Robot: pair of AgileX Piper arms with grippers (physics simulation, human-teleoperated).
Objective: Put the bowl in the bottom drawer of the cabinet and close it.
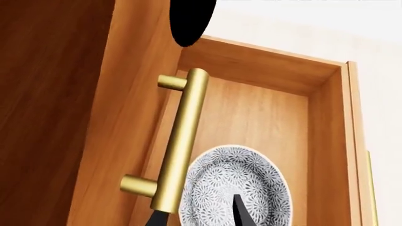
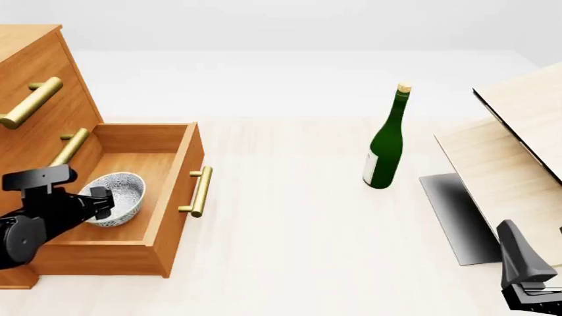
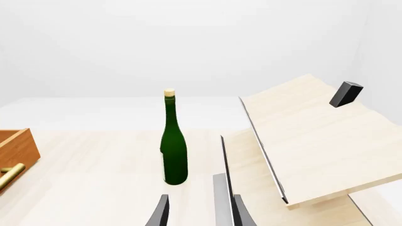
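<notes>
At the far left stood the cabinet [image 2: 35, 72], a tall chest of smooth orange-brown wood with visible grain, its upper drawer fronts carrying round brass bar handles. Its bottom drawer [image 2: 171, 197] was pulled out toward the right, an open-topped wooden box with flat plank walls and a brass bar handle [image 2: 201, 191] on its front. The bowl [image 2: 123, 194], small, round and deep-sided, white with a fine grey speckled pattern, sat on the drawer floor at the near left of the compartment. The left gripper [image 2: 99, 201], matte black and blocky, hung over the bowl's near-left rim; in the left wrist view its two dark tapered fingertips [image 1: 238, 212] were spread apart, one over the bowl's patterned inside [image 1: 236, 183] and the other beside the brass handle [image 1: 182, 141] of the drawer above, gripping nothing. The pale, lightly grained wooden table [image 2: 290, 217] stretched to the right. On it, well apart from the drawer, stood a glossy dark green glass bottle [image 2: 386, 141], upright, slim-necked, with a cream cork and a pale label low on its body. Further right was a pale wood panel structure [image 2: 518, 131] of flat slanted boards with a dark grey sheet [image 2: 457, 217] at its foot. The right gripper [image 2: 527, 276] rested at the near right corner, dark grey and angular; in the right wrist view its slender fingers [image 3: 162, 212] stood parted with bare table between them, holding nothing.
</notes>
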